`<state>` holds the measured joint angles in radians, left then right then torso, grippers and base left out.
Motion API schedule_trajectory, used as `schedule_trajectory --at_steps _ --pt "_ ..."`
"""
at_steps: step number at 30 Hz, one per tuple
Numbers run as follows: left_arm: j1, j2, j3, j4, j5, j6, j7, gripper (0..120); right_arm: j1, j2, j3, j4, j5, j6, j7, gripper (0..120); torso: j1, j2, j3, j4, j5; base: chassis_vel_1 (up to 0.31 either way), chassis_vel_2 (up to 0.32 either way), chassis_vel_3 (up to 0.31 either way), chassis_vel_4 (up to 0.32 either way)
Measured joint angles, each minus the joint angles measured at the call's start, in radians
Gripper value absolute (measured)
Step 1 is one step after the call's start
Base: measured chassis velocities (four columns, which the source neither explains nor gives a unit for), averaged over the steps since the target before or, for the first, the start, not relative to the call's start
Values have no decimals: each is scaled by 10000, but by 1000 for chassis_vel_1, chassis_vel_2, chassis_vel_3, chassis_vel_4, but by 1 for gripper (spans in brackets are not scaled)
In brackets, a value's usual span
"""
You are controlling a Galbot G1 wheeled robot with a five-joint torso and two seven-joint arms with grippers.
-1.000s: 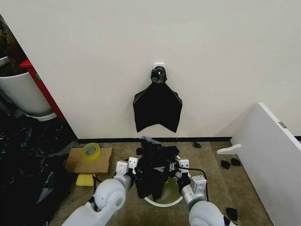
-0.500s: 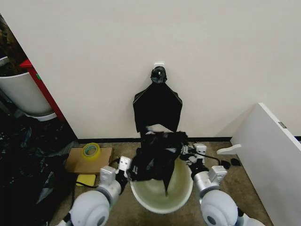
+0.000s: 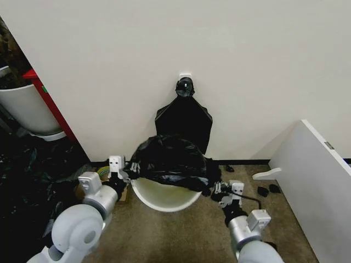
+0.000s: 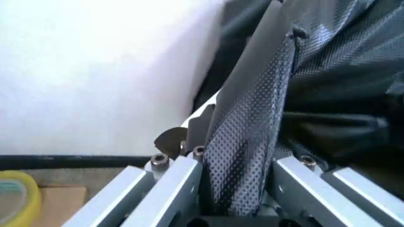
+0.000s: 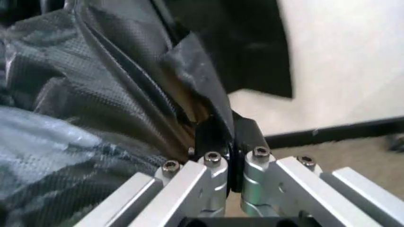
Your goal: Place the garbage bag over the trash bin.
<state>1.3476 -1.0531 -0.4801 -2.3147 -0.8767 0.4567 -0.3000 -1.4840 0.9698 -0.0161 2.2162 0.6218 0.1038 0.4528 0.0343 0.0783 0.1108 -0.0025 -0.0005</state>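
Brown carpet floor (image 3: 197, 241) under a white wall (image 3: 247, 66), trash bin (image 3: 164, 198) at centre, garbage bag (image 3: 170, 160) stretched above it — left gripper (image 3: 122, 171) at 9 o'clock, right gripper (image 3: 218, 189) at 3, wrist views showing both jaws clenched on bag film.

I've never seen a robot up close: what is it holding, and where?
The garbage bag, stretched between left gripper and right gripper, each pinching the rim on opposite sides.

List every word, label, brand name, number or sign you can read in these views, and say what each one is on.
None: no readable text stands on anything here.
The garbage bag is plain glossy black, unprinted.
The trash bin shows bare cream plastic.
The tape roll on the cardboard carries no legible marking.
The small dark tab on the white panel is too small to read.
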Motion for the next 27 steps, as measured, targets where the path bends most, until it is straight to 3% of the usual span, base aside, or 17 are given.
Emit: schedule_trajectory --at_steps 10,13,14,16,22,23,27 --pt "-255 -318 -74 475 -174 -128 -80 0 -636 -160 -735 -780 -858 1004 -2025 4 0 0 1 2 -2 0 0 0 0" --pt "-315 -424 84 616 -43 -203 -81 0 -717 -246 -583 -1568 -3526 1468 -2201 18 0 0 0 -2 -2 0 0 0 0" --pt "-315 -424 84 616 -43 -203 -81 0 -717 -246 -583 -1568 -3526 1468 -2201 18 0 0 0 -2 -2 0 0 0 0" --pt "-319 -454 132 704 44 -225 -88 0 -796 -359 -151 -2139 -5707 2370 -2530 28 0 0 0 0 1 0 0 0 0" --pt "-136 -581 -68 723 168 -309 -104 0 -844 -742 135 -2124 -6770 3750 -3187 47 0 0 0 1 -1 0 0 0 0" --pt "-68 -641 -168 723 219 -346 -126 0 -793 -891 224 -1952 -6794 4288 -3652 54 0 0 0 2 -1 0 0 0 0" --pt "-44 -723 -200 730 270 -377 -175 0 -850 -1093 273 -1565 -6824 4661 -4038 67 0 0 0 2 -1 0 0 0 0"
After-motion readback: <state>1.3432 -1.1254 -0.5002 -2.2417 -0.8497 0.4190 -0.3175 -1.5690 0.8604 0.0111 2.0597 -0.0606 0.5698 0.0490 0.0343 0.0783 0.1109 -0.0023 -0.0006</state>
